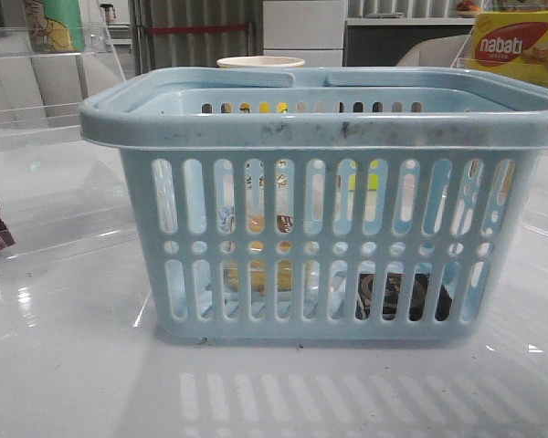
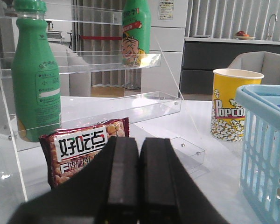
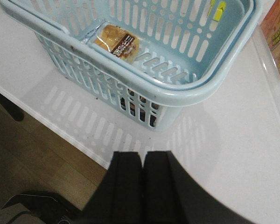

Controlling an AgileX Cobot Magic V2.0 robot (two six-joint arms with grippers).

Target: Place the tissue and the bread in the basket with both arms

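At left end effector [image 2: 140, 179]: fingers pressed together, nothing held, low over worktop [image 2: 210, 161] beside brown-and-white snack packet [image 2: 84, 151]. Green bottle [image 2: 36, 77] on clear acrylic shelf [image 2: 107, 109] behind; popcorn cup [image 2: 234, 105] farther off; basket [image 2: 266, 154] to one side, well apart.

At right end effector [image 3: 142, 186]: fingers likewise together, empty, raised above worktop edge, just outside basket's near corner.

Inside basket: bread [image 3: 116, 43] flat on floor, wrapped, dark label up. Seen through front slots as yellow-brown patch [image 1: 256, 274] toward left half. Tissue [image 1: 404, 297] visible as dark pack low behind slots toward right half; hidden under rim in right wrist view apart from dark glimpses through slots.

Judgement: both items appear already in basket; step in hand looks like retreat to rest. To do well: lift clear of rim before any sideways travel, keep both arms off basket walls to avoid nudging it across slick worktop, steer left arm away from snack packet and acrylic shelf. Nabati box [image 1: 521, 50] at far right, not involved.
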